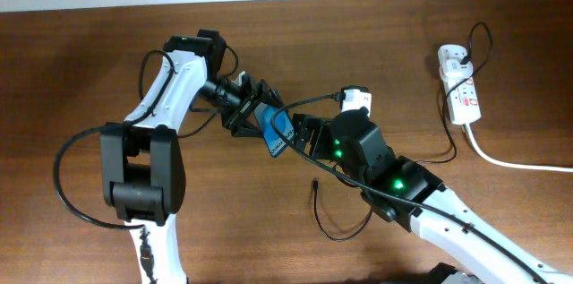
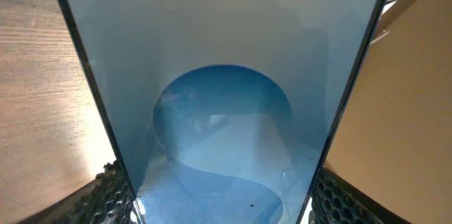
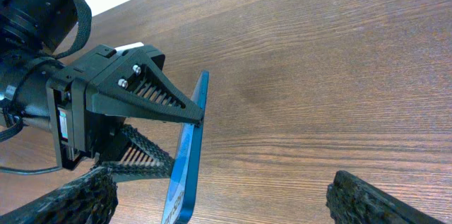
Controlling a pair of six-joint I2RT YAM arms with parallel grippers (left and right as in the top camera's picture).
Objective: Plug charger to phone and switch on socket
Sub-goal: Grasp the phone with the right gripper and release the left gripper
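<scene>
Left gripper (image 1: 267, 121) is clamped on the phone (image 1: 279, 133), which is held tilted on edge over the table (image 1: 403, 24). The right gripper (image 1: 297, 132) is spread wide and empty, just beside the phone's free end. The charger (image 1: 315, 184) tip is noted loose on the table, unplugged. The socket (image 1: 460, 87) lies well apart on the right arm's side, its switch state unreadable.

Left wrist: the phone (image 2: 226, 111) fills the view, pinched between both fingers (image 2: 106, 196).

Right wrist: the phone (image 3: 185, 167) is seen edge-on, untouched by the open fingers (image 3: 70, 199).

Judged: the phone is presented, while plugging and switching are left.
</scene>
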